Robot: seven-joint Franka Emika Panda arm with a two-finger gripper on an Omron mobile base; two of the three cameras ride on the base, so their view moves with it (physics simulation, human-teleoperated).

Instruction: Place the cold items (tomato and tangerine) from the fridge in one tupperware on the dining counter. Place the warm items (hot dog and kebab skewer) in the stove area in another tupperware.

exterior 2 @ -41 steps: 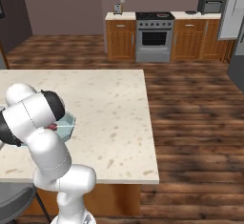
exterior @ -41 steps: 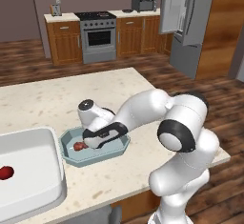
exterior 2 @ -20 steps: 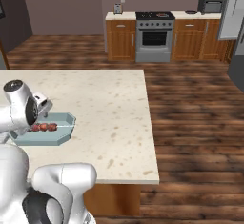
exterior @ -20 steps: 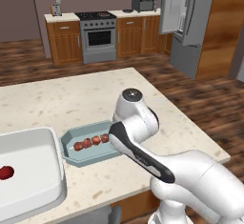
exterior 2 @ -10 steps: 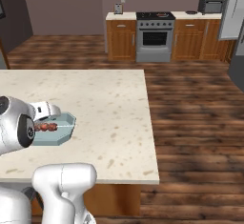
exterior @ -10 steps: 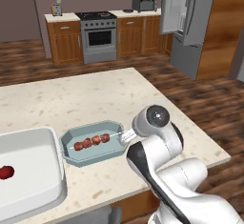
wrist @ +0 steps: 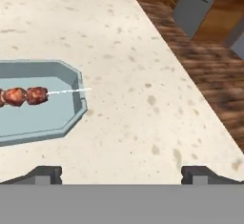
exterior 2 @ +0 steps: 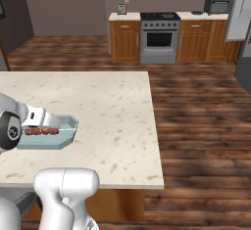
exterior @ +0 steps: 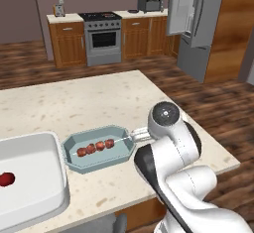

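Withdrawn from the teal tupperware (exterior: 99,150) in the middle left, the tool (wrist: 121,173) is released, so the kebab skewer (exterior: 96,146) seems delivered.

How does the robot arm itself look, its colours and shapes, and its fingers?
The arm is glossy white with rounded, bulging segments and dark grey to black bands at the joints. One joint ends in a round grey cap. The fingers are two small dark, blocky tips. No cables are visible.

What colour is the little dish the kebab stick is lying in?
Pale teal, with the kebab skewer in it. The left base view shows it best.
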